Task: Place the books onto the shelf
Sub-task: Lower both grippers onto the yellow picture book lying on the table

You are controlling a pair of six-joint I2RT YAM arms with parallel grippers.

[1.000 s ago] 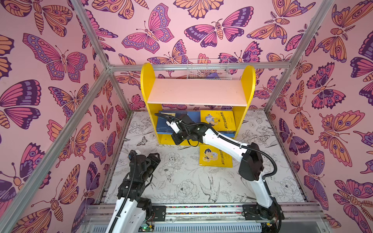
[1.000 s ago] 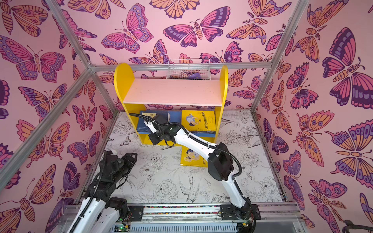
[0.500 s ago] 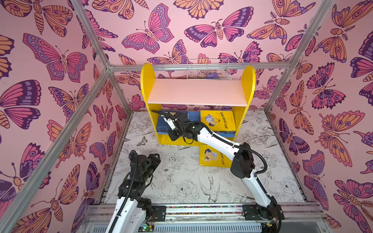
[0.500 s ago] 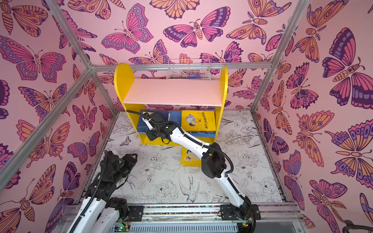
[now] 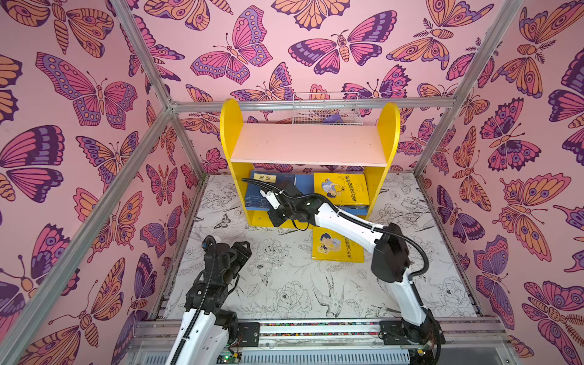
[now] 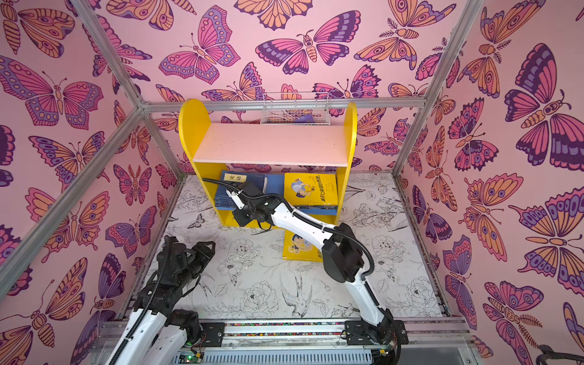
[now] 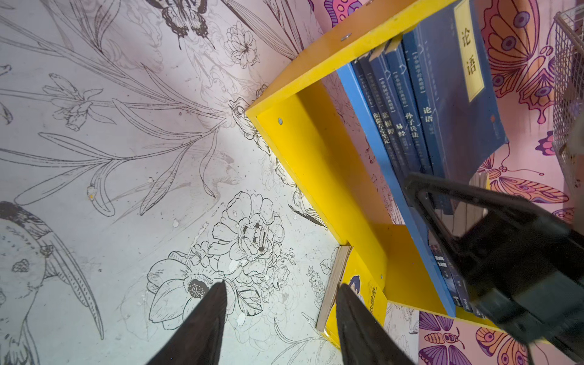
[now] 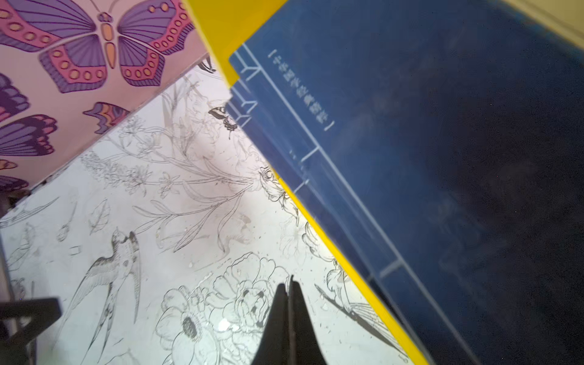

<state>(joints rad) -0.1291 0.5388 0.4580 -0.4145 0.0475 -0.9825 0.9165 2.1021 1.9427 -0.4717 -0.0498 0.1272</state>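
Right arm's swung in and back, barely shifted overall; right pincer (image 8: 288,292) is shut, empty, beside the navy books (image 5: 254,194) inside the shelf (image 5: 232,132). Left pincer (image 7: 281,289) hangs half open. Yellow paperback (image 5: 335,249) lies just before the shelf: probably light, floppy, so grab its page edge.

Both top views look down from above my base; my close wrist cameras share the yellow-panelled bookshelf (image 7: 316,164), right perhaps nearest.
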